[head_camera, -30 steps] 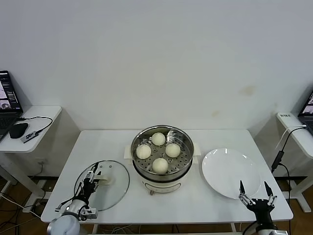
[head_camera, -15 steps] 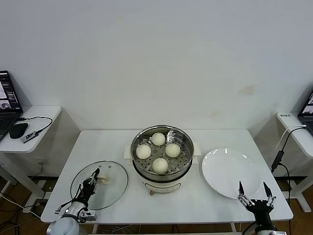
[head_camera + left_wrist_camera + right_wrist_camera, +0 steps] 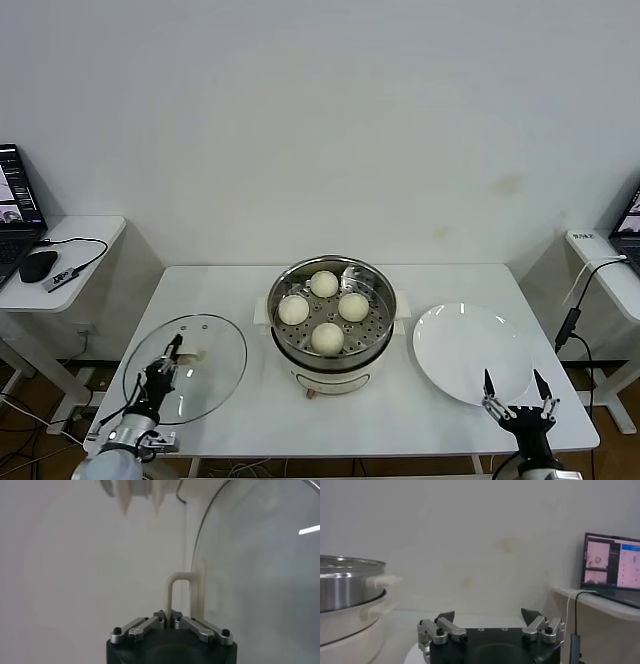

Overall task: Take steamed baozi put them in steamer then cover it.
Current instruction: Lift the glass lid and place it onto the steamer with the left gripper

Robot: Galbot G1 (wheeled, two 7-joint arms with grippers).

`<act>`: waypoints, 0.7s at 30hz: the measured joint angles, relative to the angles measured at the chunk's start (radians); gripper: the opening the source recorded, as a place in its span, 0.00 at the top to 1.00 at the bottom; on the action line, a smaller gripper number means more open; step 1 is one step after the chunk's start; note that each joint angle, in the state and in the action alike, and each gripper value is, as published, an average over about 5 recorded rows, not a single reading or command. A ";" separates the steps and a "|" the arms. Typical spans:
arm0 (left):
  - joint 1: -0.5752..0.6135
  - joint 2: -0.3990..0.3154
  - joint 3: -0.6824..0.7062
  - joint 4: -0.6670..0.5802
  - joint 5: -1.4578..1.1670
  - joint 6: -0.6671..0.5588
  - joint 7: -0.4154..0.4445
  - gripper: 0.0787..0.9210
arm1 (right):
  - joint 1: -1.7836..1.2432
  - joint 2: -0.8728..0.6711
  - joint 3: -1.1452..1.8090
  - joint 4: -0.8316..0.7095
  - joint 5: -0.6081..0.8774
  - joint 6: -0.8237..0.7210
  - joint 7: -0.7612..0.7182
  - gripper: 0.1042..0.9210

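Head view: left gripper (image 3: 165, 357) pinching lid (image 3: 186, 366) handle, lid tilted beside steamer (image 3: 331, 325) holding four buns (image 3: 327, 337); right gripper (image 3: 515, 393) spread near plate (image 3: 470, 352).

Left wrist: fingers (image 3: 160, 616) clamped on handle (image 3: 181, 593).

Right wrist: fingers (image 3: 445, 617) apart, steamer (image 3: 347, 607) beside.

Baozi (image 3: 327, 338) in steamer (image 3: 331, 355), cover (image 3: 185, 367) left, plate (image 3: 472, 353) right

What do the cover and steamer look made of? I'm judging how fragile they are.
The cover: clear glass, since the table shows through it, with a thin metal-looking rim and a cream, probably plastic handle. The steamer: shiny steel-like pot reflecting light, on a matte cream base, likely plastic.
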 measured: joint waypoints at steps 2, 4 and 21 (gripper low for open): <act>0.012 0.010 -0.016 -0.035 -0.003 0.023 0.015 0.93 | 0.001 -0.003 -0.001 -0.001 -0.004 0.001 -0.001 0.12; 0.020 0.022 -0.034 -0.072 -0.008 0.049 0.037 0.93 | 0.001 -0.006 -0.003 -0.001 -0.009 0.001 -0.003 0.12; 0.004 0.144 -0.014 -0.359 -0.119 0.230 0.241 0.93 | 0.017 -0.013 -0.022 -0.016 -0.074 0.005 -0.021 0.12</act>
